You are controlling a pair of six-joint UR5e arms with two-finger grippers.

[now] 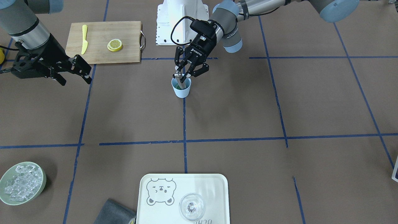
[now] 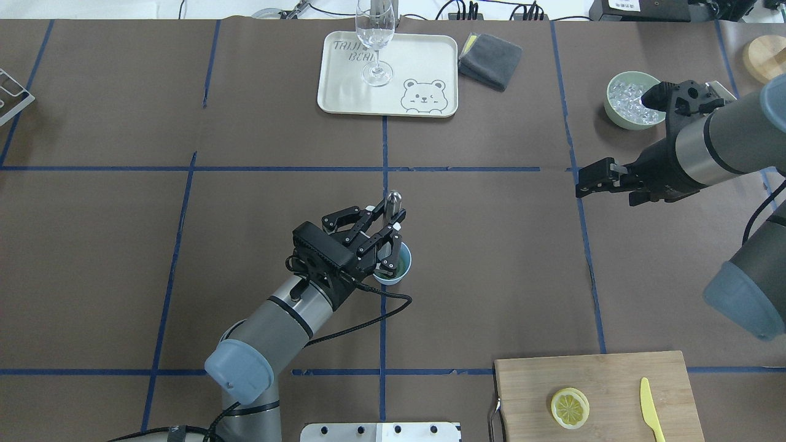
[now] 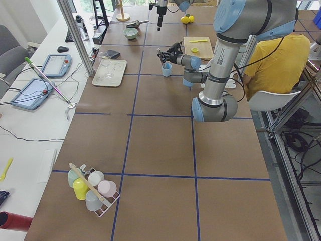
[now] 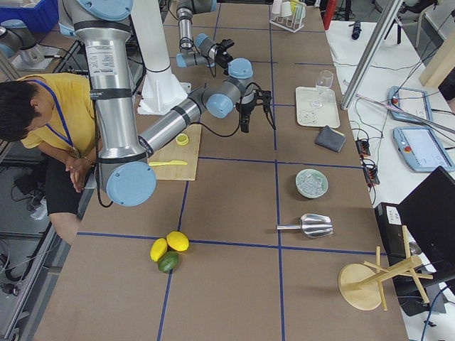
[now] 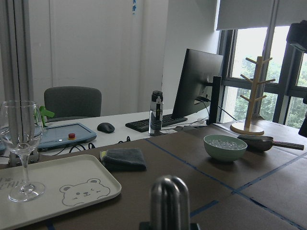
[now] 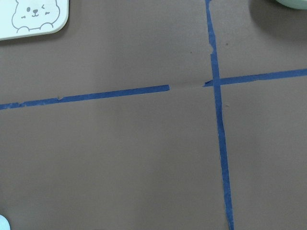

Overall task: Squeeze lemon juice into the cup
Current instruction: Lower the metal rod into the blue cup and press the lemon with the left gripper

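Observation:
The light-blue cup (image 1: 181,89) stands at the table's middle on a blue tape line; it also shows in the overhead view (image 2: 398,270). My left gripper (image 1: 186,71) hangs right over it, shut on a metal rod (image 1: 177,76) whose lower end dips into the cup. The rod's rounded top (image 5: 169,201) fills the bottom of the left wrist view. The lemon slice (image 1: 114,45) lies flat on the wooden cutting board (image 1: 127,31), also seen from overhead (image 2: 570,408). My right gripper (image 1: 75,81) is open and empty, hovering over bare table between the board and the ice bowl.
A yellow knife (image 1: 84,39) lies on the board beside the slice. A pale-green bowl of ice (image 1: 3,182) sits at the far corner. A white bear tray (image 1: 214,186) holds a clear glass (image 1: 192,207); a grey cloth (image 1: 115,213) lies beside it.

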